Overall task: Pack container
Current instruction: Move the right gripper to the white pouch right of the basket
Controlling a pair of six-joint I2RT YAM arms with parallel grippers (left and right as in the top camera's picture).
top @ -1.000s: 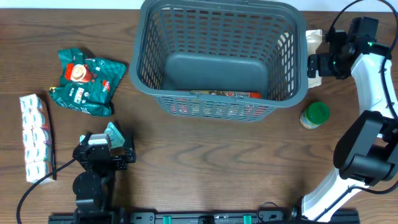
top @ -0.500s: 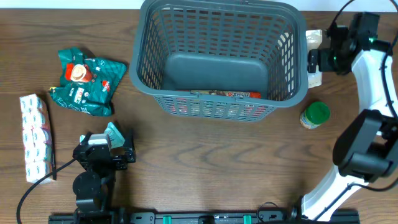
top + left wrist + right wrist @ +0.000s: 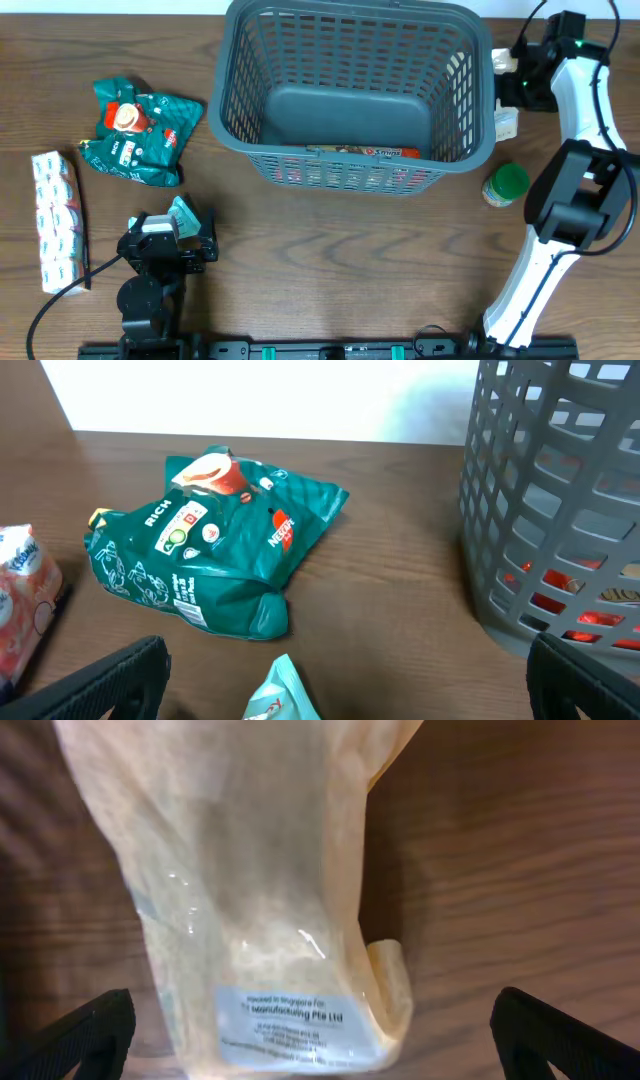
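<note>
The container [image 3: 350, 95], a large dark grey slotted basket, stands at the back middle of the table, with a flat red packet [image 3: 365, 152] lying inside against its near wall. My right gripper [image 3: 510, 82] hovers open to the right of the basket. In the right wrist view a pale translucent bag [image 3: 250, 890] lies on the wood between its two wide-apart fingers [image 3: 70, 1040], and neither finger touches it. My left gripper [image 3: 172, 224] stands open near the front left, with a small teal packet [image 3: 285, 695] on the table below it.
A crumpled green packet [image 3: 135, 130] lies at the left, seen also in the left wrist view [image 3: 215, 540]. A white-and-red multipack [image 3: 55, 220] sits at the far left edge. A green-lidded jar [image 3: 507, 185] stands in front of the basket's right corner.
The right arm has lowered its open gripper and moved it a little left, over the pale bag. The left arm has not moved.
</note>
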